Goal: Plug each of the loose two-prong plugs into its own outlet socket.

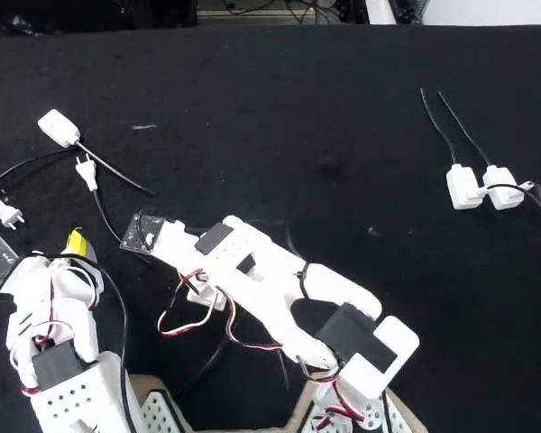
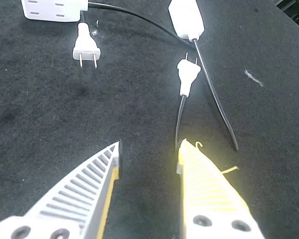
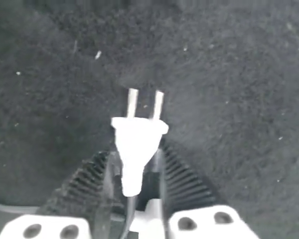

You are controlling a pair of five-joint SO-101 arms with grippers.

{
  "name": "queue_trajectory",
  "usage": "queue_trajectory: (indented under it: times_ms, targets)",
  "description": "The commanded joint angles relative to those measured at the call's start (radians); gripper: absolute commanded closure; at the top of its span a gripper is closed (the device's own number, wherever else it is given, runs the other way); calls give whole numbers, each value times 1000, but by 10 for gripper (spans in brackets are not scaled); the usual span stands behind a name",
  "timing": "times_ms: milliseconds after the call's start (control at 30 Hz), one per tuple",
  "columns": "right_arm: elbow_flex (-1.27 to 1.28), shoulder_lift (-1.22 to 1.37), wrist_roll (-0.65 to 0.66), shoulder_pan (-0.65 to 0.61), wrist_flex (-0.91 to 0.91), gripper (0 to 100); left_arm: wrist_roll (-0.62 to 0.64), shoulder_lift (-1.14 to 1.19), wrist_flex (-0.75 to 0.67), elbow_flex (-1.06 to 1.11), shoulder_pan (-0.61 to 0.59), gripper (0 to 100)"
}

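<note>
Right jaws are closing on a white plug [image 3: 137, 149], prongs sticking out past the tips over the black tabletop [image 3: 239, 74]. Left jaws hang part open. A second plug [image 2: 188, 74] lies just ahead of the yellow jaw, and a third plug [image 2: 86, 49] sits farther ahead of the white one, near a socket [image 2: 52, 7].

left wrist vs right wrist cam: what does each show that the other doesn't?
Left wrist alone: the left gripper, open, with the first loose plug lying beside an outlet block and the second loose plug lying just short of a white corded block. Right wrist alone: the right gripper closing on a plug, its prongs pointing away from the gripper. Both: the black mat.
</note>
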Motion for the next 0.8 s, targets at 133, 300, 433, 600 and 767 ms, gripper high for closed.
queue_trajectory:
  times_ms: [133,300,433,600,767]
  targets:
    - [21,-205,-60,-11,-6,988,6,-9,-15,-58,-7,805]
    - [88,-302,-60,-11,-52,988,6,-9,-15,-58,-5,805]
    - [130,-288,-61,-11,-68,986,6,-9,-12,-58,25,805]
    - [54,-151,-103,48,32,896,6,-9,-14,-58,24,805]
    - [-87,-51,-106,38,127,809,6,-9,-14,-58,22,805]
